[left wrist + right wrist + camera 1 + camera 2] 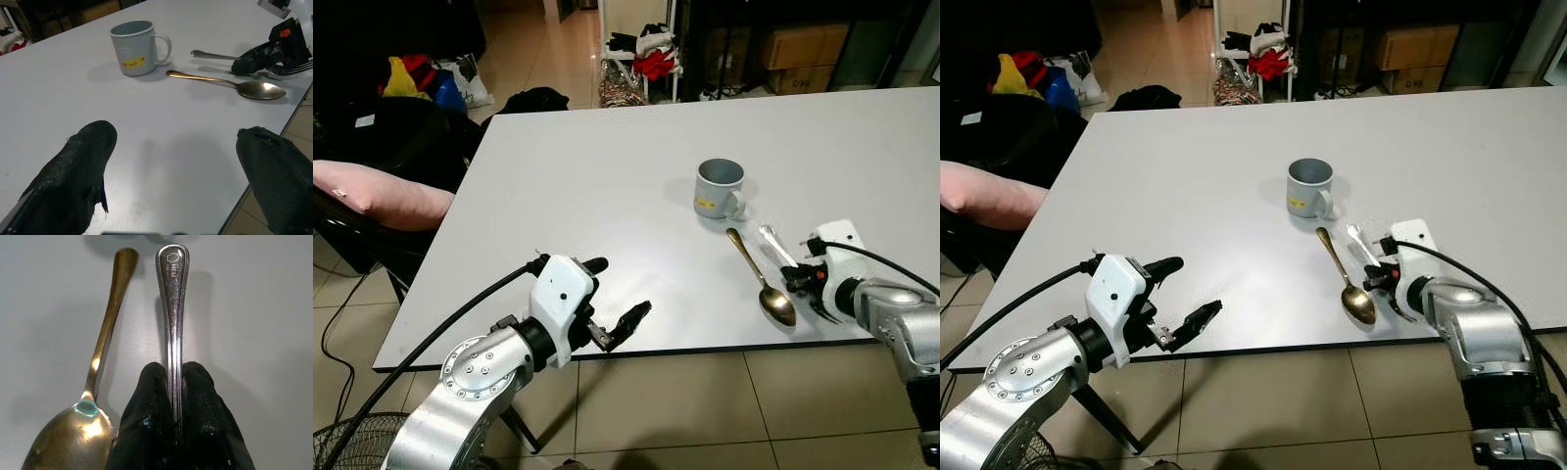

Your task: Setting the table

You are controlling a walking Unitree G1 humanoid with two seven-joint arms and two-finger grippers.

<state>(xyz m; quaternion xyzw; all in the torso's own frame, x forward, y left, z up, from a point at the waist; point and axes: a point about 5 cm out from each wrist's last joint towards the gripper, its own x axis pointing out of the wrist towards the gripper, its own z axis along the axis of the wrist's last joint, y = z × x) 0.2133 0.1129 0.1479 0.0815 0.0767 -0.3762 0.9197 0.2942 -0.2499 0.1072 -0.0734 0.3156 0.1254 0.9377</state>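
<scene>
We see wide bare surface on the white table point(607, 186) across its left and far parts, so a gripper could pass there freely. The left gripper point(619, 296) hangs over the near edge with fingers spread, nothing between it and the mug point(719, 188). On the right the room is tight: the gold spoon point(762, 278) lies just beside the silver fork point(172, 308), which the right gripper point(800, 281) pinches, and the mug stands near both handle ends. Off the left edge, a chair with a pink cushion point(372, 194) sits close.
</scene>
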